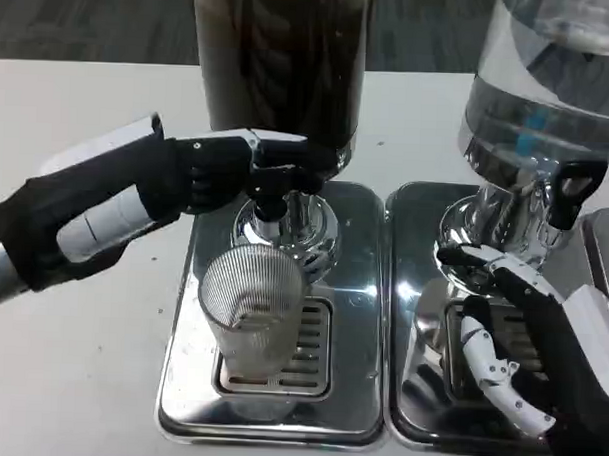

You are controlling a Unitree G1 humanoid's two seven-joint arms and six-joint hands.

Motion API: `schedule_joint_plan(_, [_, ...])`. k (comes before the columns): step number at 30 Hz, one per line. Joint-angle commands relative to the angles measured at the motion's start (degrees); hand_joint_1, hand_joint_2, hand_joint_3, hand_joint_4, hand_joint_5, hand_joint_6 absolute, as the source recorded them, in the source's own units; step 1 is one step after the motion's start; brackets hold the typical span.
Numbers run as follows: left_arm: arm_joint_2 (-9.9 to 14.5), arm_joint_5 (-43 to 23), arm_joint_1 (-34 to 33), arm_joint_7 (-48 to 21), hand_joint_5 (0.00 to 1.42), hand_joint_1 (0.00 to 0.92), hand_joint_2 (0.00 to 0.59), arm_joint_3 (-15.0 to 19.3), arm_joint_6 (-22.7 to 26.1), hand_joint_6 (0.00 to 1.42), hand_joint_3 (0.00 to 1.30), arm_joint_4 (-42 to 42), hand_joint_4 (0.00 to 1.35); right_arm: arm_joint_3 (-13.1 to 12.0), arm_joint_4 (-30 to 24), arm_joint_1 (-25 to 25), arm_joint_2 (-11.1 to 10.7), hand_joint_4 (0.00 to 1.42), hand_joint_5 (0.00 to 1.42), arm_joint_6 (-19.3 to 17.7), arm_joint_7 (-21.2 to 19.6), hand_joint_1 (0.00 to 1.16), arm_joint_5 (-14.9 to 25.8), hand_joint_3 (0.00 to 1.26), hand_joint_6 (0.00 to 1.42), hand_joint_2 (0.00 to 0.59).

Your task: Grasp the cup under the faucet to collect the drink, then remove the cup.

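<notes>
Clear ribbed plastic cup [252, 311] stands upright on the slotted drip grate [280, 362] of the left steel tray [179, 384], below the black faucet lever [286, 177] of the dark-drink dispenser [280, 57]. Nothing holds it.

Left hand [201, 174] at the lever, fingers [276, 172] open against it.

Right hand [511, 345] over the neighbouring tray [407, 292], fingers released.

Risk: unheld cup could overfill or shift.

Clear-water dispenser [544, 106] crowds the right hand's route across.
</notes>
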Motion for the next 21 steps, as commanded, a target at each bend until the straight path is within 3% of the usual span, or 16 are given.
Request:
schedule_joint_plan(1, [0.57, 2.05, 1.54, -0.2, 0.17, 0.0, 0.043, -1.65, -3.95, 0.09, 0.24, -1.97, 0.13, -0.87, 0.08, 0.01, -0.7, 0.19, 0.13, 0.46, 0.55, 0.39, 0.67, 0.29, 0.16, 0.586])
schedule_joint_plan(9, [1.44, 7.93, 2.57, 3.15, 0.16, 0.0, 0.044, -2.78, -13.55, 0.09, 0.23, -1.9, 0.12, -1.78, -0.23, -0.08, -0.89, 0.19, 0.13, 0.48, 1.34, 0.39, 1.19, 0.29, 0.16, 0.586])
schedule_joint_plan(21, [2.49, 8.27, 3.04, 5.17, 0.16, 0.0, 0.035, -4.2, -16.07, 0.09, 0.22, -1.11, 0.12, -2.24, -0.27, -0.07, -1.37, 0.19, 0.13, 0.37, 1.79, 0.39, 1.78, 0.29, 0.16, 0.586])
